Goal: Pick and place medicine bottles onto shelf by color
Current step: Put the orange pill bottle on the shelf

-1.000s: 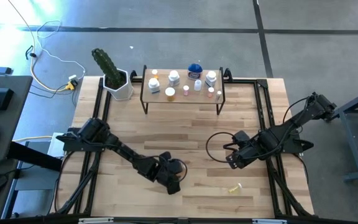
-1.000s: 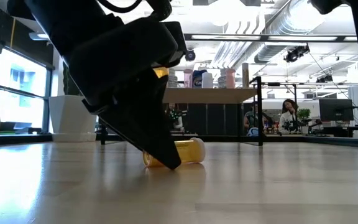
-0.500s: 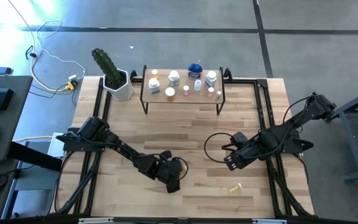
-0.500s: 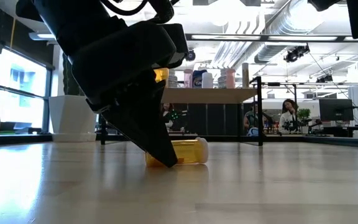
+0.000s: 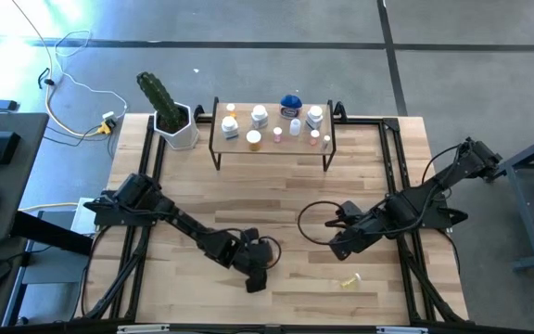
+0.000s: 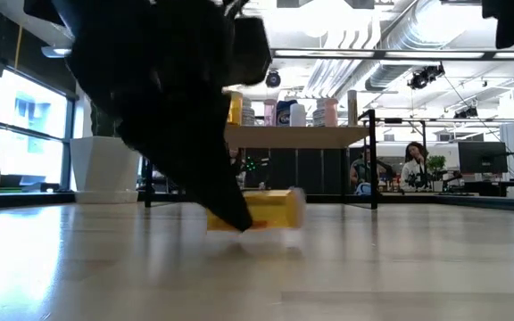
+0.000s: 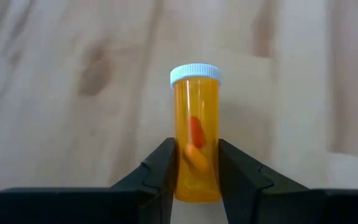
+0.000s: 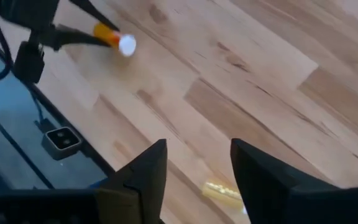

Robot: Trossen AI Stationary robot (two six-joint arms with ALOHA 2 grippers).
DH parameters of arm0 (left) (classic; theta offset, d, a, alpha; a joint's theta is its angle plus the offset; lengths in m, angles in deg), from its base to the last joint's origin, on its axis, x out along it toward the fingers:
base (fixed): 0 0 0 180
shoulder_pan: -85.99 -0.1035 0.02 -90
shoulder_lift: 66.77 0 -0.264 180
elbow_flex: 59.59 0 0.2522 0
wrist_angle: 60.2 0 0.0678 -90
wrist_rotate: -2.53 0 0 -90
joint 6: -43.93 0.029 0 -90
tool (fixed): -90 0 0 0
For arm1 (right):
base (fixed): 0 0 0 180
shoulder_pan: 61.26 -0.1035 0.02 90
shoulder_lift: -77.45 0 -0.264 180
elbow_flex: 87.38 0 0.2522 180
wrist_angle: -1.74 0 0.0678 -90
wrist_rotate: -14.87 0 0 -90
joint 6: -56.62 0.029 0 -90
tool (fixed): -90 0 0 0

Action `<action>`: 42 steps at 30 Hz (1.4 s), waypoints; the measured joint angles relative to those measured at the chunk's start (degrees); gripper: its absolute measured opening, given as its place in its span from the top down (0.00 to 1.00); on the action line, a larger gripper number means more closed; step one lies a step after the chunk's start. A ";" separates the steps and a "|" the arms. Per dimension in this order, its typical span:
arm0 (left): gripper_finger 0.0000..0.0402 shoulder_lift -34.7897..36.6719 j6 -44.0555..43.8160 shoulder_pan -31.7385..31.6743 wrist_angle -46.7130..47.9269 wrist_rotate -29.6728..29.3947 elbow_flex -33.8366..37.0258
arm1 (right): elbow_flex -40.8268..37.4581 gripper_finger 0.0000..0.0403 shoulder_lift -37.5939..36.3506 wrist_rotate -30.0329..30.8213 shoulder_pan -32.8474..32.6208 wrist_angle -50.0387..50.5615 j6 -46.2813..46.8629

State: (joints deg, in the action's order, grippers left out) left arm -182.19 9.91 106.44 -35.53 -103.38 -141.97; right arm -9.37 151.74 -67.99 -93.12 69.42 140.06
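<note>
Left gripper (image 7: 194,177) clamped on the orange pill bottle (image 7: 196,140) down at the near part of the table (image 5: 276,199).

From my seat, the left wrist view shows both dark fingers (image 7: 160,171) pressed against the sides of the white-capped orange bottle, capsules visible inside, cap pointing away from the wrist; a second ago those fingers stood apart around it, and in the low view the bottle (image 6: 270,211) now looks blurred and slightly shifted. The right gripper (image 8: 197,177) hovers with its fingers parted and nothing between them, over the right half of the table, and has slid a little toward the centre since the earlier frame. A small yellowish bottle (image 5: 348,279) lies on the boards near it. The other bottles stand on the shelf (image 5: 272,144) at the far edge, beside the cactus pot (image 5: 178,130).
</note>
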 joint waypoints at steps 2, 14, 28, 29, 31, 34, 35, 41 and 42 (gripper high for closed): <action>0.78 0.28 1.49 -0.26 -1.11 1.44 -0.03 | 0.00 0.55 0.00 0.29 0.00 -0.71 -0.02; 0.78 3.66 9.14 -3.65 -10.36 4.62 -0.11 | 0.00 0.52 0.00 6.52 0.11 -9.54 0.05; 0.78 7.22 16.02 -9.95 -20.19 4.88 -0.19 | 0.00 0.52 0.00 11.75 5.81 -12.70 -3.30; 0.78 7.20 16.37 -10.34 -21.07 4.82 -0.19 | 0.00 0.52 0.00 11.73 6.61 -13.06 -3.99; 0.78 7.20 16.40 -11.06 -22.72 4.89 -0.19 | 0.00 0.52 0.00 11.08 8.28 -13.94 -5.49; 0.78 7.21 16.40 -12.25 -24.18 4.79 -0.19 | 0.00 0.52 -0.01 8.08 10.91 -14.74 -8.58; 0.78 7.20 16.39 -12.68 -24.31 4.80 -0.19 | 0.00 0.52 0.00 6.90 11.76 -14.84 -9.60; 0.78 7.56 16.26 -15.57 -25.58 3.90 -0.19 | 0.00 0.52 0.00 0.98 16.70 -14.56 -14.51; 0.78 7.57 16.26 -15.95 -25.71 3.56 -0.19 | 0.02 0.52 -0.02 0.16 17.51 -14.30 -15.39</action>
State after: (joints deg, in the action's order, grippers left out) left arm -174.62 26.17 90.49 -61.24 -99.82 -142.16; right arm -9.35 151.73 -67.83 -75.61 55.11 124.67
